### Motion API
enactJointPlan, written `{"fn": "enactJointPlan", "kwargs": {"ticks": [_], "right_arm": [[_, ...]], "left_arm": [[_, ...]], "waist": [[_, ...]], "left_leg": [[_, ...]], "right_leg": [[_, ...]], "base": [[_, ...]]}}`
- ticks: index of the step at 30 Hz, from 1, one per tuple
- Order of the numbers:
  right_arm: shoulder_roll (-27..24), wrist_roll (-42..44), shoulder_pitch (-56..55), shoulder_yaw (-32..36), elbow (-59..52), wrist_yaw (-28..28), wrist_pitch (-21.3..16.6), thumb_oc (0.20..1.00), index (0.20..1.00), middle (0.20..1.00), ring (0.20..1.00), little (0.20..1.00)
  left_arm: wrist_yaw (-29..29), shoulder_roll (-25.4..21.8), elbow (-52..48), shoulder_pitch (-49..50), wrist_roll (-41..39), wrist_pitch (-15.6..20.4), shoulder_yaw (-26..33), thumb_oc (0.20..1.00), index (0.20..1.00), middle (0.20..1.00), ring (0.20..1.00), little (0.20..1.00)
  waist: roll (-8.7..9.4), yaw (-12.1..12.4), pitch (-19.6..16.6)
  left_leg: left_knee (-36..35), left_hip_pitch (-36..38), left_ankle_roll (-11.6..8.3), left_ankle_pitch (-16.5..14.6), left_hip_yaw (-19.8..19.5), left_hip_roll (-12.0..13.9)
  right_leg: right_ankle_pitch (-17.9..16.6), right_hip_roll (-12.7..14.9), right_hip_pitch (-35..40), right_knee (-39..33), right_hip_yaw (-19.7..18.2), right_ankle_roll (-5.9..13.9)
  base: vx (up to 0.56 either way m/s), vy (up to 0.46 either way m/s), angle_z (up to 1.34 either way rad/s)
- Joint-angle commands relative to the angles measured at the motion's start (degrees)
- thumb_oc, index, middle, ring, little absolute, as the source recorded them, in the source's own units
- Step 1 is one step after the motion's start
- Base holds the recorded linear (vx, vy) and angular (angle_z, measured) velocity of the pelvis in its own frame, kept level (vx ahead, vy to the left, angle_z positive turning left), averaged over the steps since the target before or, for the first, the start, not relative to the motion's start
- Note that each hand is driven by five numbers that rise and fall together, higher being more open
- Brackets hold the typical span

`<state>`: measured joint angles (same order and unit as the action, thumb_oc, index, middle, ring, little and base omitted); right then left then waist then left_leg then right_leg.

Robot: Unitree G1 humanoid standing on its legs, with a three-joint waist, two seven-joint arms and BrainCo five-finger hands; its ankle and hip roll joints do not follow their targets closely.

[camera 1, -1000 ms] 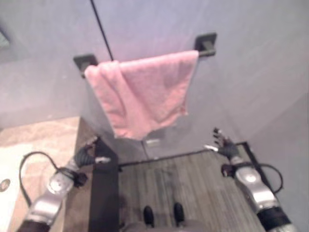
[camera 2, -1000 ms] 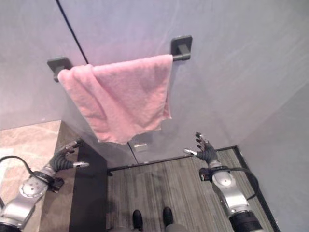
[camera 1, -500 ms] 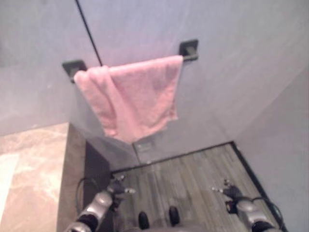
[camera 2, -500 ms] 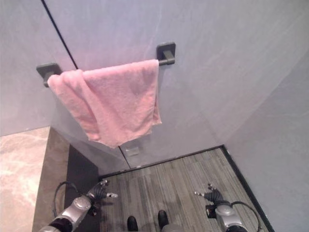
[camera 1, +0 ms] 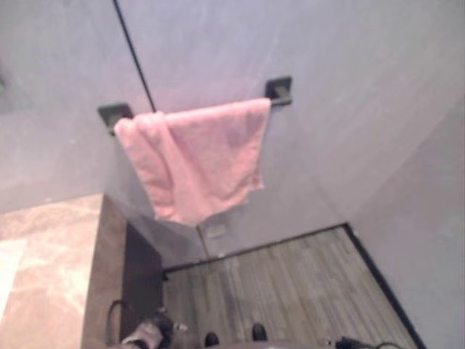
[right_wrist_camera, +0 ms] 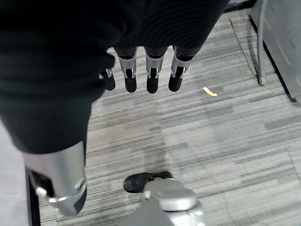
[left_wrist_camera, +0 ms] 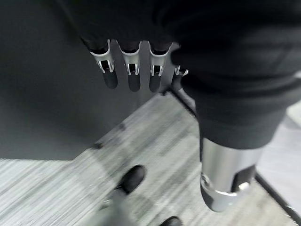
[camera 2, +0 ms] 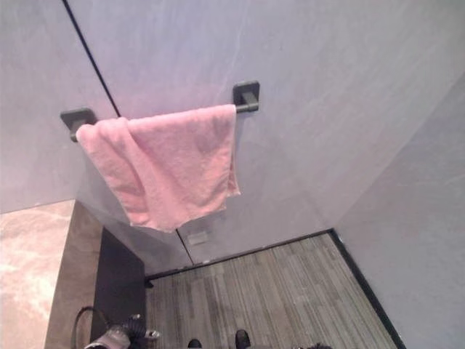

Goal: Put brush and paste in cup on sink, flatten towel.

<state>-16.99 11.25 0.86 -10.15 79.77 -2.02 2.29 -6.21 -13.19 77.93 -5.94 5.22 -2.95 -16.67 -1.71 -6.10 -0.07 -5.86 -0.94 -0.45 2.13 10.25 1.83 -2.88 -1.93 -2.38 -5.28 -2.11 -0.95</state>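
The pink towel [camera 2: 163, 163] is hanging bunched and skewed on its bar [camera 2: 247, 97], flattening apparently unfinished, while both robot hands [left_wrist_camera: 131, 70] [right_wrist_camera: 148, 70] are dangling relaxed, grasping nothing.

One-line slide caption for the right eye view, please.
Pink towel hangs bunched and uneven on the dark wall bar.

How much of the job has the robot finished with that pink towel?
Nothing looks done yet. The pink towel hangs bunched and crooked on the black towel bar, lower at one corner. The left hand and right hand hang open and hold nothing. Flattening the towel is left; brush, paste and cup aren't visible.
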Motion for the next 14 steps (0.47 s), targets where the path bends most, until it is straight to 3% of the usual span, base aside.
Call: {"fn": "enactJointPlan", "kwargs": {"ticks": [1, 7, 14], "right_arm": [[1.1, -0.1, 2.2, 0.5, 4.0, 0.9, -0.7, 1.0, 1.0, 1.0, 1.0, 1.0], [1.0, -1.0, 1.9, 0.2, 3.7, 1.4, -1.1, 1.0, 1.0, 1.0, 1.0, 1.0], [0.9, -1.2, 2.1, -0.4, 3.2, 1.5, -1.6, 1.0, 1.0, 1.0, 1.0, 1.0]], "left_arm": [[0.0, -1.4, 4.4, -1.9, -3.4, 0.2, 4.2, 1.0, 1.0, 1.0, 1.0, 1.0], [0.3, -1.2, 5.0, -0.6, -10.3, 0.6, 8.8, 1.0, 1.0, 1.0, 1.0, 1.0], [0.8, -0.6, 5.0, -0.5, -11.0, 1.0, 8.7, 1.0, 1.0, 1.0, 1.0, 1.0]], "waist": [[2.15, 0.1, 0.6], [2.25, 0.7, 0.5], [2.39, 0.6, 0.3]], "left_leg": [[0.9, 1.2, -0.74, -4.6, 1.0, 0.4], [0.9, 1.2, -0.76, -4.6, 0.6, 0.3], [0.9, 1.4, -0.66, -4.9, 0.5, 0.0]], "right_leg": [[5.9, 0.9, 2.3, 0.3, 1.0, 2.85], [6.0, 1.1, 2.4, 0.3, 1.7, 2.93], [6.1, 1.2, 2.7, 0.3, 1.8, 3.04]], "base": [[0.0, 0.0, 0.0], [0.01, 0.005, 0.01], [0.0, 0.0, 0.0]]}}
